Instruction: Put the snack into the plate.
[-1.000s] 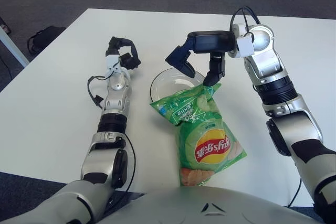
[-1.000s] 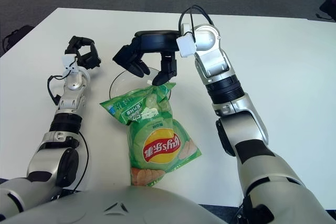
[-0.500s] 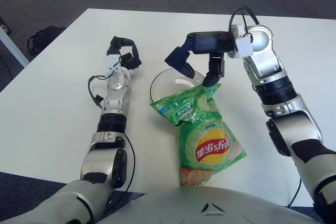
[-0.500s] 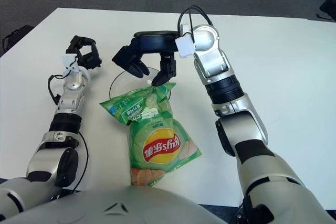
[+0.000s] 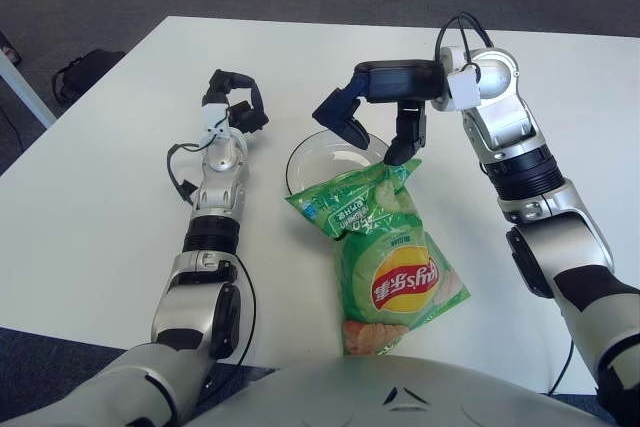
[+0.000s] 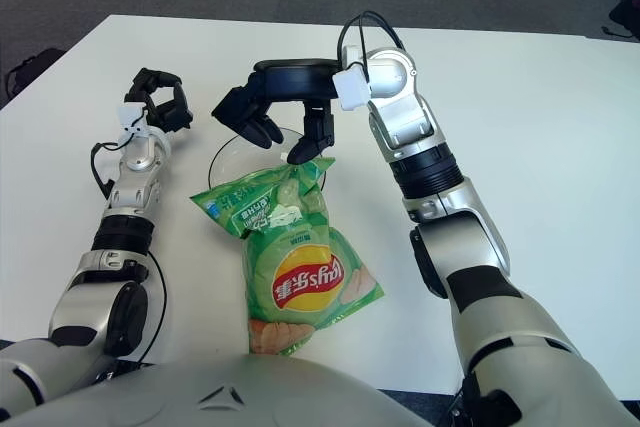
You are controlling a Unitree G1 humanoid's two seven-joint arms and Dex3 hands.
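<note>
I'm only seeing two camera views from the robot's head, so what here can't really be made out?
- Glass plate: its near part is covered by the green chip bag in both views.
- Chip bag's bottom edge: hidden behind the robot's own body at the lower edge.
- Right hand above the plate: how its fingers grip the bag's top corner cannot be told.
- Left hand, left of the plate: curled, its inside hidden.
</note>
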